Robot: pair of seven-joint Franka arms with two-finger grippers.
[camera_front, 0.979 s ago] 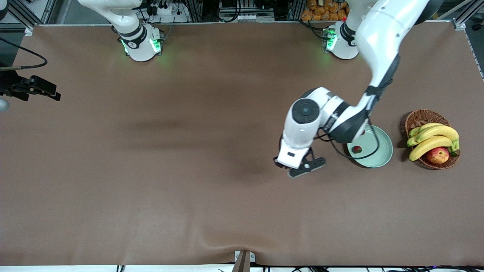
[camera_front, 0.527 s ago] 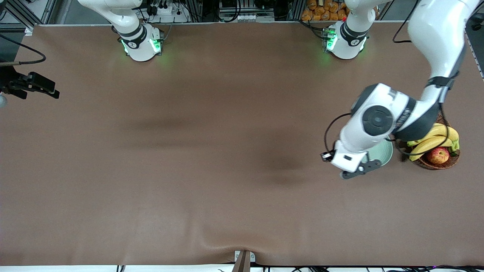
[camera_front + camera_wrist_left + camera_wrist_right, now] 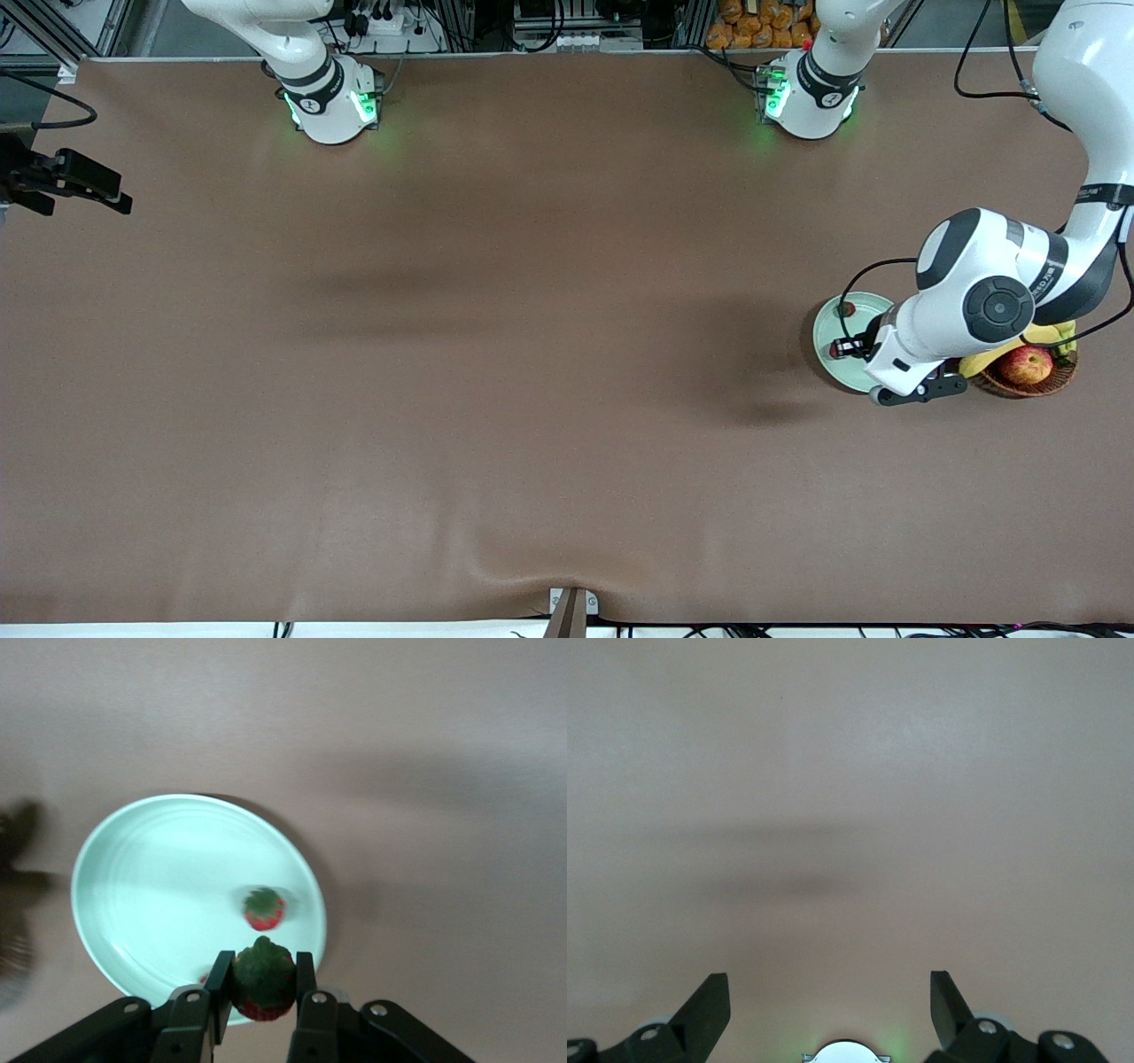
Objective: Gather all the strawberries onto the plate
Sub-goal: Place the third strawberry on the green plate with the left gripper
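Left gripper (image 3: 263, 992) beside fruit basket (image 3: 1054, 377)

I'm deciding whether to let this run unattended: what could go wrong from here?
The left gripper holds a strawberry over the edge of the plate, not its middle; released here, it might land on the rim and roll onto the table. It could also knock the two strawberries already in the plate. The right gripper waits open, clear of everything.
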